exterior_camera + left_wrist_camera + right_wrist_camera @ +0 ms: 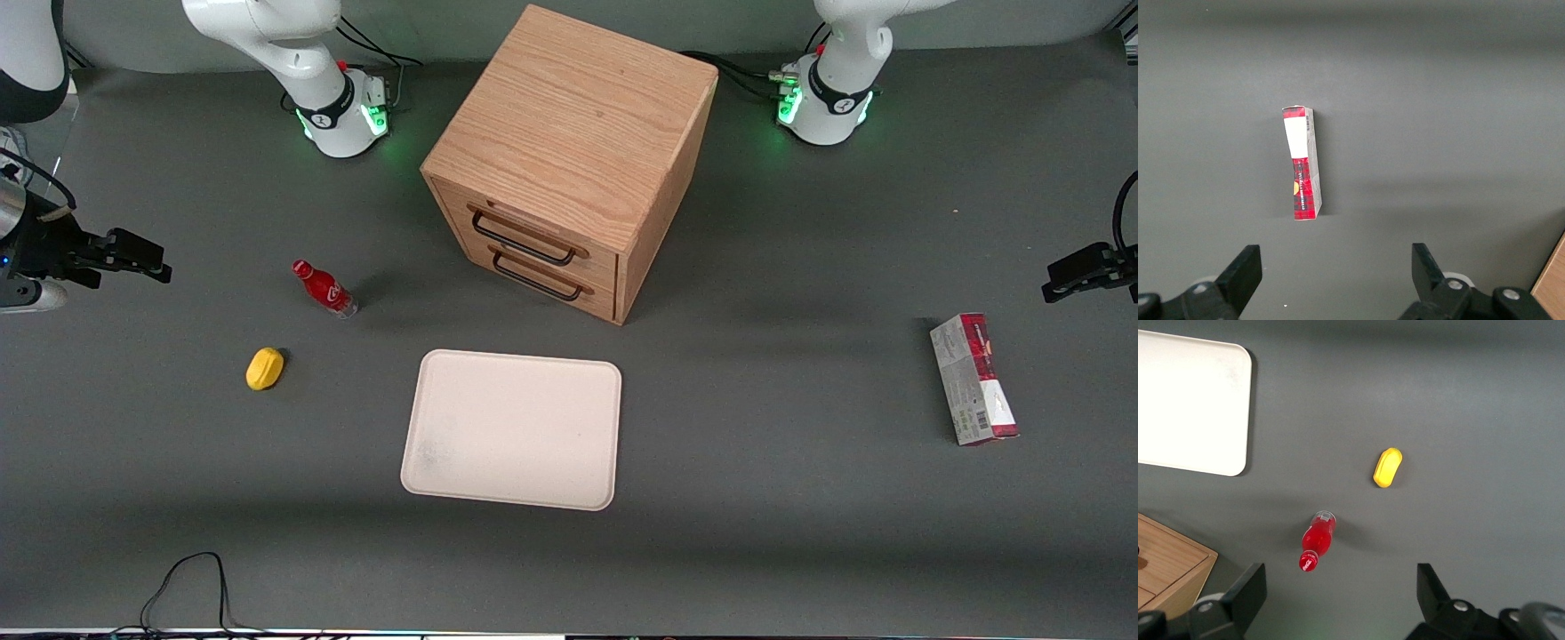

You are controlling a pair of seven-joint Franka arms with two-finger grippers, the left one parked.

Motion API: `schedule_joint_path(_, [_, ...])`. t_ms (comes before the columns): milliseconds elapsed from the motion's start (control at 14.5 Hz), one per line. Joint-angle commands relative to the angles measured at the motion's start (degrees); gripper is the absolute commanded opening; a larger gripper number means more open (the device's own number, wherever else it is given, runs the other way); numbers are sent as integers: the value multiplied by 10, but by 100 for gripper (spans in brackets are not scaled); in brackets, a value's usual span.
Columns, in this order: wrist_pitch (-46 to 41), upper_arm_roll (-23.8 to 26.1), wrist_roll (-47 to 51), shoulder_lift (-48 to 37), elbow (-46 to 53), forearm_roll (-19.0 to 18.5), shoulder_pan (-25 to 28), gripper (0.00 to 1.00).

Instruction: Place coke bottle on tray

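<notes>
The coke bottle (324, 289) (1318, 541), small and red with a red cap, stands on its clear base on the grey table, in front of the wooden cabinet and toward the working arm's end. The cream tray (511, 428) (1191, 400) lies flat, nearer to the front camera than the cabinet, with nothing on it. My right gripper (147, 260) (1341, 579) hovers above the table toward the working arm's end, apart from the bottle. It is open, its fingers (1253, 581) spread wide with nothing between them.
A yellow lemon-shaped thing (265, 368) (1387, 467) lies nearer to the front camera than the bottle. The wooden drawer cabinet (569, 160) (1168, 567) stands mid-table. A red-and-grey carton (973, 378) (1303, 163) lies toward the parked arm's end. A black cable (191, 587) loops at the table's front edge.
</notes>
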Motion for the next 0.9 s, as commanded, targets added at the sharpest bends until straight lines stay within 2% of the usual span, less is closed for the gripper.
schedule_joint_path(0, [-17,-9,9,16,28,1,7,100])
schedule_joint_path(829, [-38,-5,9,27,64,3,1,100])
